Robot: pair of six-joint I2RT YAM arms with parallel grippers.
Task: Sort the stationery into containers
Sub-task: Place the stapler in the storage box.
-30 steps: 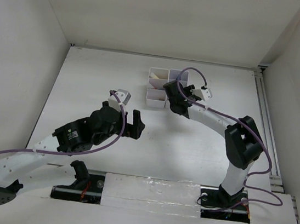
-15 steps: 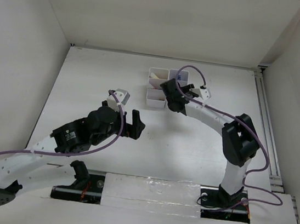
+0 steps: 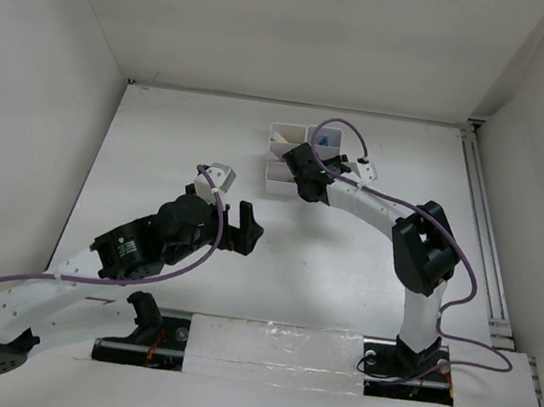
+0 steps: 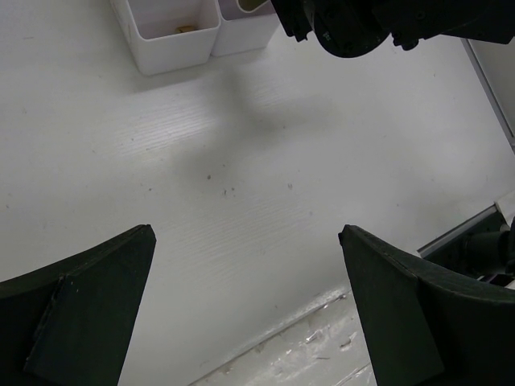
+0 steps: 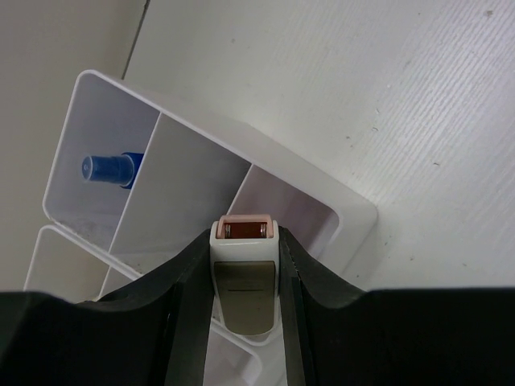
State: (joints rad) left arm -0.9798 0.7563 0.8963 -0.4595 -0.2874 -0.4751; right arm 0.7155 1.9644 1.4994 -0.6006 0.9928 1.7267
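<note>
The white containers (image 3: 278, 174) stand at the table's back middle. My right gripper (image 3: 306, 175) hovers over them, shut on a small white item (image 5: 244, 281) with a pink end and an olive panel. In the right wrist view the item points down over a near compartment of the containers (image 5: 354, 211). A blue-capped bottle (image 5: 109, 169) lies in a farther compartment, and its cap also shows from above (image 3: 322, 140). My left gripper (image 3: 247, 225) is open and empty above bare table (image 4: 245, 233), a short way in front of the containers (image 4: 173, 36).
A small yellow piece (image 4: 185, 29) lies in one compartment, and a cream item (image 3: 282, 141) in the back left one. White walls close in the table on the left, back and right. The right arm's head (image 4: 362, 24) hangs over the containers.
My right gripper has barely moved over the containers, still holding the white item. My left arm has barely shifted.
</note>
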